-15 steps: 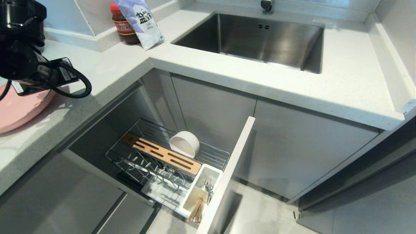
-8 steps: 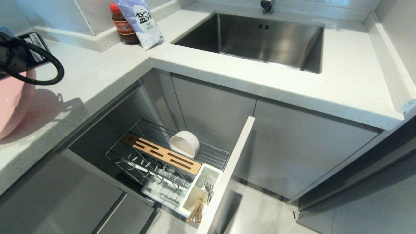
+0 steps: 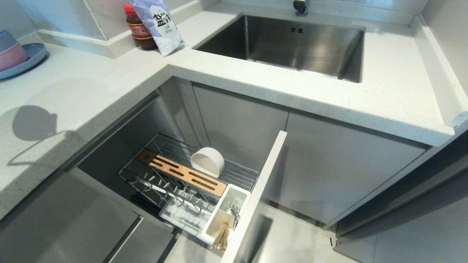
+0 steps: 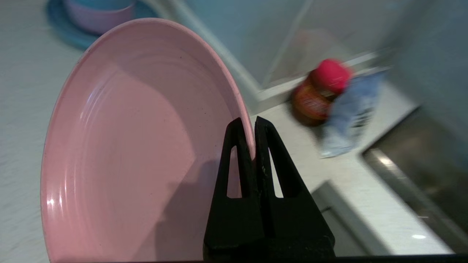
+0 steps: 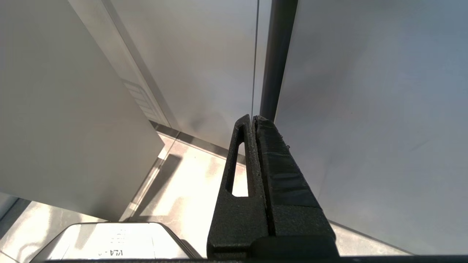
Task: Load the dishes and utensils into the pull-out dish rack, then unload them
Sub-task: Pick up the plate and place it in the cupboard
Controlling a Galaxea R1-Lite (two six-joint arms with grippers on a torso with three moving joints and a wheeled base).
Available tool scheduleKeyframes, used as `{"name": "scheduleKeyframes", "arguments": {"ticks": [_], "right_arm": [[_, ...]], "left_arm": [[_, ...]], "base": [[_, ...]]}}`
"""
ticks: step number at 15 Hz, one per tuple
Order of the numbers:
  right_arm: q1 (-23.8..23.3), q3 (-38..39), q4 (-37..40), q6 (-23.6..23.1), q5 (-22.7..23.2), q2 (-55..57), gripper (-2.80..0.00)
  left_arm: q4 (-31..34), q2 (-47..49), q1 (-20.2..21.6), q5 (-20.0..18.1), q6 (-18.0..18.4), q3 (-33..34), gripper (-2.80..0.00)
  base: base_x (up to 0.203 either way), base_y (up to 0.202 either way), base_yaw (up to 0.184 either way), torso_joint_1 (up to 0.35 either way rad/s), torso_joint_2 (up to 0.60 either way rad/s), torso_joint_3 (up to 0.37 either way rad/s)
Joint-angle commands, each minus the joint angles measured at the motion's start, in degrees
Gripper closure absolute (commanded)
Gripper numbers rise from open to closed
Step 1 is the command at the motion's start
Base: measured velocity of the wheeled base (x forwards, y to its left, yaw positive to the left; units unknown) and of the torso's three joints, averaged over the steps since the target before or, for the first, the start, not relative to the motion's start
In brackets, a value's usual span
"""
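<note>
In the left wrist view my left gripper (image 4: 251, 122) is shut on the rim of the large pink plate (image 4: 135, 146), held up on edge above the counter; neither shows in the head view. The pull-out dish rack (image 3: 241, 175) stands open below the counter. A cream-white bowl (image 3: 207, 161) lies on its side behind the slotted wooden strip (image 3: 182, 173). The white cutlery holder (image 3: 226, 210) contains the fork (image 3: 234, 210) and the chopsticks (image 3: 221, 236). My right gripper (image 5: 253, 118) is shut and empty, parked low beside cabinet panels.
Stacked blue and pink bowls on a blue plate (image 3: 22, 58) sit at the far left of the counter (image 3: 109, 80). A red-capped jar (image 3: 139, 27) and a salt bag (image 3: 159, 22) stand by the sink (image 3: 292, 40). The rack's pale front panel (image 3: 256, 197) juts out.
The left arm and the pink plate have left the head view to the left, uncovering the stacked bowls and blue plate. The rack and its contents are unchanged.
</note>
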Motion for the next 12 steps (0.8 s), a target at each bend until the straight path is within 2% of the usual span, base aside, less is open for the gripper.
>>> {"name": "scheduleKeyframes", "arguments": {"ticks": [1, 3, 6, 8, 10, 12], "right_arm": [[0.0, 0.1, 0.0, 0.0, 0.0, -0.1, 0.0], [0.0, 0.1, 0.0, 0.0, 0.0, -0.1, 0.0], [0.0, 0.1, 0.0, 0.0, 0.0, -0.1, 0.0], [0.0, 0.1, 0.0, 0.0, 0.0, -0.1, 0.0], [0.0, 0.1, 0.0, 0.0, 0.0, -0.1, 0.0], [0.0, 0.1, 0.0, 0.0, 0.0, -0.1, 0.0]], "left_arm": [[-1.7, -2.2, -4.9, -1.0, -0.2, -0.9, 0.0], [-2.3, -2.3, -13.2, -1.3, -1.5, -1.2, 0.0], [-4.7, -1.7, -29.2, -1.0, -5.7, -1.1, 0.0], [-7.8, 0.7, -37.2, 1.3, -9.0, -1.0, 0.0], [-10.8, 3.5, -40.4, 7.1, -12.6, 1.1, 0.0], [-11.6, 4.0, -41.5, 9.4, -17.9, 6.1, 0.0]], "base": [[0.0, 0.0, 0.0, 0.0, 0.0, 0.0], [0.0, 0.0, 0.0, 0.0, 0.0, 0.0], [0.0, 0.0, 0.0, 0.0, 0.0, 0.0], [0.0, 0.0, 0.0, 0.0, 0.0, 0.0], [0.0, 0.0, 0.0, 0.0, 0.0, 0.0], [0.0, 0.0, 0.0, 0.0, 0.0, 0.0]]}}
